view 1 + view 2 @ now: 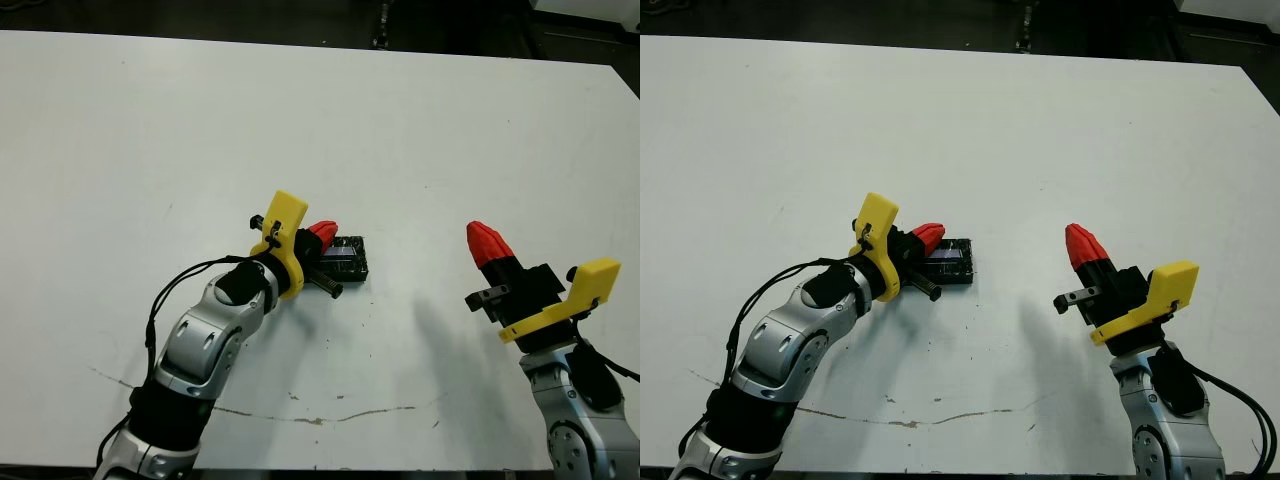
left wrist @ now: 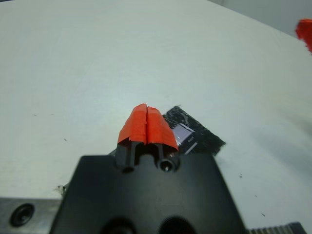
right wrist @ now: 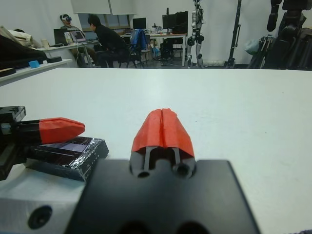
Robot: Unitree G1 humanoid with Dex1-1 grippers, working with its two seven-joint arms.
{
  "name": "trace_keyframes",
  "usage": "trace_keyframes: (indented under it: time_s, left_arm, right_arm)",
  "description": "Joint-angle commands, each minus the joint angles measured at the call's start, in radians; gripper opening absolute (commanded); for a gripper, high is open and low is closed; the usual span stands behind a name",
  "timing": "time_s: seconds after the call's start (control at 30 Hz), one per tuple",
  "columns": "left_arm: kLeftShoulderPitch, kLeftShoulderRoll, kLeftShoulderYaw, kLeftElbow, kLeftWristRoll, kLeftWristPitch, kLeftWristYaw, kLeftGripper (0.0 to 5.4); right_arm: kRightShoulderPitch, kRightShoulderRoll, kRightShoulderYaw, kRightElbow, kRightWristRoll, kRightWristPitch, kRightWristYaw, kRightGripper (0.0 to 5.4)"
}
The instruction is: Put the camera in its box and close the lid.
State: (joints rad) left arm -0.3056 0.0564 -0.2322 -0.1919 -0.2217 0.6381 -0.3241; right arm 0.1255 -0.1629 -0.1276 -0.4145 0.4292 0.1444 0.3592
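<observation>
No writing legible on lid (image 1: 347, 258); left hand (image 1: 322, 235) over it.

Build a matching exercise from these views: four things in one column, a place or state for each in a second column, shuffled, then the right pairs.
Column 1
1. left gripper
2. right gripper
3. box with its lid
4. table

Column 2
A. white, with scuff marks near its front edge
B. fingers shut, clear of the box, holding nothing
C. fingers shut, right at the box
D. black and glossy on top, lying flat in front of the left fingers

Pairs: 1-C, 2-B, 3-D, 4-A
</observation>
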Motion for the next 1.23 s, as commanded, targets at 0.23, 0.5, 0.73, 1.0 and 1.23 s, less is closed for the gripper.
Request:
trace_keyframes:
  time_s: [0.23, 0.5, 0.73, 1.0, 1.23]
  left_arm:
    - [0.138, 0.08, 0.134, -0.107, -0.062, -0.137, -0.058, 0.02]
    - [0.198, 0.109, 0.343, -0.191, -0.19, -0.338, -0.096, 0.02]
    - [0.276, 0.073, 0.446, -0.189, -0.226, -0.459, -0.041, 0.02]
    - [0.322, -0.045, 0.436, -0.091, -0.119, -0.716, 0.072, 0.02]
    - [0.328, -0.063, 0.408, -0.076, -0.085, -0.768, 0.112, 0.02]
  right_arm:
    - [0.005, -0.011, -0.003, -0.005, -0.003, 0.008, -0.013, 0.0]
    - [0.001, -0.003, -0.003, -0.011, 0.01, 0.023, -0.029, 0.0]
    - [0.0, -0.001, 0.002, -0.014, -0.002, 0.023, -0.049, 0.0]
    - [0.001, 0.028, 0.003, -0.009, 0.002, 0.013, -0.079, 0.0]
    - [0.007, 0.049, 0.008, -0.015, -0.026, 0.009, -0.122, 0.0]
